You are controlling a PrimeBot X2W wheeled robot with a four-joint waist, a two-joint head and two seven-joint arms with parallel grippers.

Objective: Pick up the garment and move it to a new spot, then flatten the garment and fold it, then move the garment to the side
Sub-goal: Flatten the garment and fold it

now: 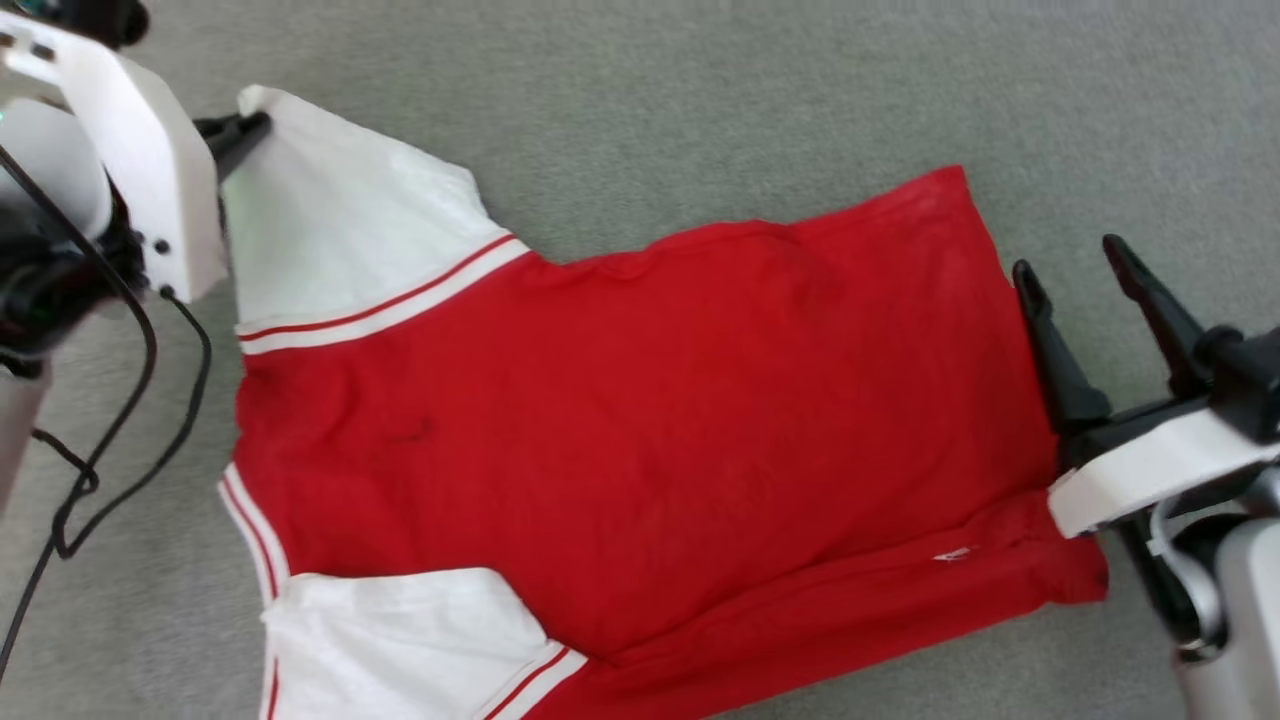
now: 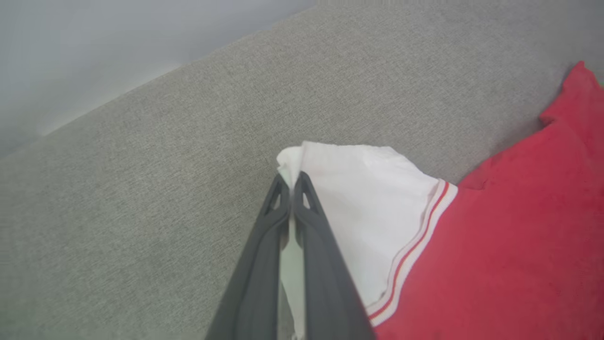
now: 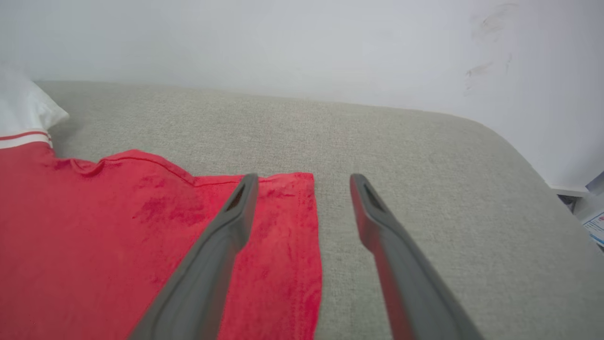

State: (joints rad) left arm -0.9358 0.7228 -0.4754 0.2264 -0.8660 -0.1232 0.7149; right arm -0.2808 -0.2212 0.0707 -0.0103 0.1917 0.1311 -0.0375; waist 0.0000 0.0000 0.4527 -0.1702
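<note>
Jaws on the left gripper [image 2: 292,182] are pressed together on the tip of the far white sleeve [image 2: 368,208] of the garment [image 1: 650,400]. Those of the right gripper [image 3: 304,182] stand apart, one finger at the red hem's far corner and the other over the bare grey fabric surface [image 3: 424,156]. The garment lies spread plain-red side up, neck end left and hem right, with its near sleeve [image 1: 400,630] cut by the head view's bottom. The right wrist view adds the surface's rounded right edge against a white wall [image 3: 283,38]; the left wrist view shows its far left edge. Bare surface lies open beyond the garment's far side and right of the hem.
</note>
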